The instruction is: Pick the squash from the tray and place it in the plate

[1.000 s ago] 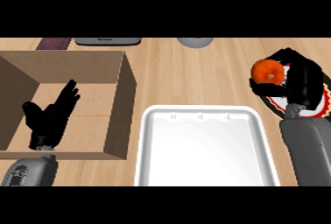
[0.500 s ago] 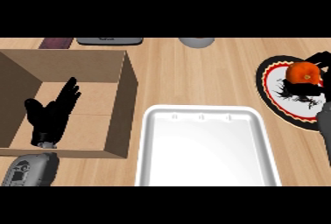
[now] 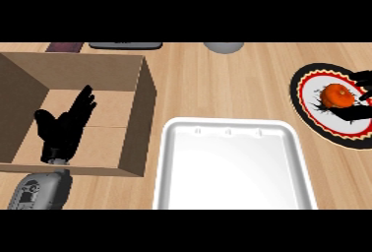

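The orange squash (image 3: 335, 94) lies on the round plate (image 3: 301, 93), which has a black rim with red and white rings and sits at the counter's right edge. My right hand (image 3: 356, 114) comes in from the right edge, its black fingers curled above and below the squash and touching it. The white tray (image 3: 169, 162) in the middle of the counter holds nothing. My left hand (image 3: 65, 128) rests open, fingers up, over the cardboard box at the left.
An open cardboard box (image 3: 145, 118) takes up the left side, next to the tray. A grey round object (image 3: 224, 47) and a dark flat item (image 3: 125, 45) lie along the far edge.
My right hand carried the squash to the right and down onto the plate, and the forearm has drawn out of view at the right. The left hand has not moved.
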Robot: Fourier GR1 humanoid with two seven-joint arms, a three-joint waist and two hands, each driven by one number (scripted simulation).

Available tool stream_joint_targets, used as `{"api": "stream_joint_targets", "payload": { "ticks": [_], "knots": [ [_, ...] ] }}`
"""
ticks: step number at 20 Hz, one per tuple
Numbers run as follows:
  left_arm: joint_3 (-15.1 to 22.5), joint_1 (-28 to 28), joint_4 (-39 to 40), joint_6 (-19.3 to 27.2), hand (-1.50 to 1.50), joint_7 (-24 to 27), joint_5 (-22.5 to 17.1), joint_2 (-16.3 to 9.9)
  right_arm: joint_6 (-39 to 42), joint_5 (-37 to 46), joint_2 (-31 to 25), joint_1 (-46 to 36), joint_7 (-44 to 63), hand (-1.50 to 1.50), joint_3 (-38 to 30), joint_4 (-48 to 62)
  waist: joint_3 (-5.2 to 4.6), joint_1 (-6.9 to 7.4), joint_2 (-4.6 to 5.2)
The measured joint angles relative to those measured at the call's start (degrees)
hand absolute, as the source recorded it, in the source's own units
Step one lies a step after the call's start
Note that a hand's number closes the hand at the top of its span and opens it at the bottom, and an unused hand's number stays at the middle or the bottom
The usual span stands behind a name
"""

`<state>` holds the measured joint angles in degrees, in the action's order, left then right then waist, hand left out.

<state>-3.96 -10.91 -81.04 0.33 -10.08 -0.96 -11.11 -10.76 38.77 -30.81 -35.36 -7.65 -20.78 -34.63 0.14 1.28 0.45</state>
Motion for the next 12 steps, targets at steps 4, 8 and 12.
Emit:
{"api": "stream_joint_targets", "payload": {
  "ticks": [4, 8, 12],
  "knots": [
    [0.2, -0.1, 0.8, 0.2, 0.0, 0.7, 0.5, 0.6, -0.7, -2.1, -1.6, -1.3, -9.0, -1.5, -2.0, 5.6, -0.01, -0.05, 0.03],
    [-0.6, -0.5, 0.6, 0.0, 0.0, -0.5, 0.2, -0.2, -0.7, -5.8, -1.4, -2.6, -17.1, -1.5, -4.3, 4.3, -0.01, -0.46, -0.18],
    [-1.4, 0.6, 0.6, -0.8, 0.0, 0.2, -0.5, -0.8, 3.6, -11.9, 0.0, -3.8, -23.0, -1.5, -7.2, 1.1, -0.07, -0.98, -0.47]
  ]
}}
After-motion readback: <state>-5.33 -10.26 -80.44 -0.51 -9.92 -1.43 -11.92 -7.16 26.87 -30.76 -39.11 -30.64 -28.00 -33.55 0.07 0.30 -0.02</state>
